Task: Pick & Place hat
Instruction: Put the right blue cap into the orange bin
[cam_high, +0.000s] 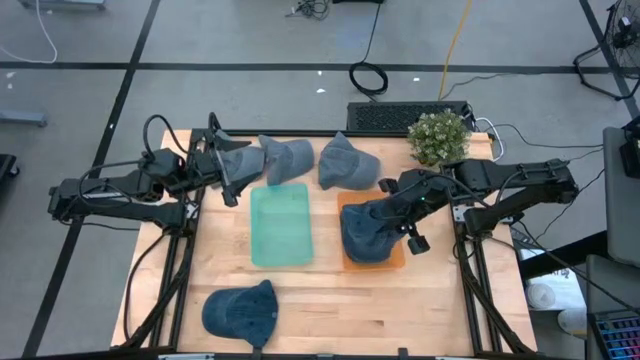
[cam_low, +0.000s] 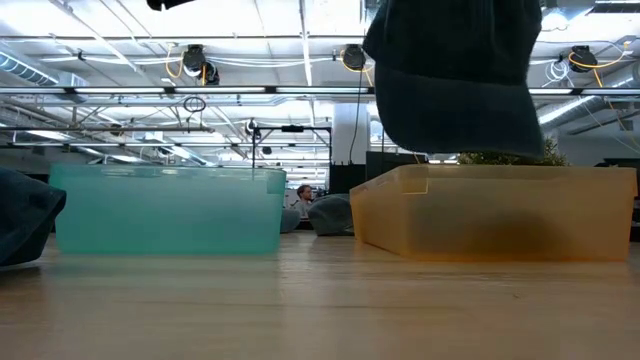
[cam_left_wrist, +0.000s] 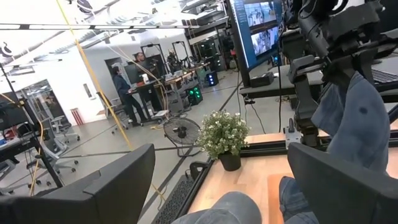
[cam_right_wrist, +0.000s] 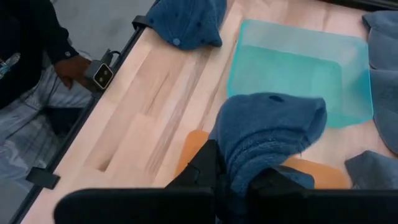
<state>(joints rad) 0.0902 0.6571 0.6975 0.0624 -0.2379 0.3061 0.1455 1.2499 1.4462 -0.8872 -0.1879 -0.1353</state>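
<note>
Above orange tray (cam_high: 348, 205), hat (cam_high: 368, 232) seemingly hangs from right claw (cam_high: 412, 222).

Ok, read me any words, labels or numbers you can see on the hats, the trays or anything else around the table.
None can be read.
Hats, such as the one over the orange tray: no lettering shows.
Green tray: plain.
Monitor behind the table: screen content too small to read.

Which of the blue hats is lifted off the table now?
The hat over the orange tray, gripped by the right end effector; one other hat lies in that tray, the rest lie on the wood.
</note>
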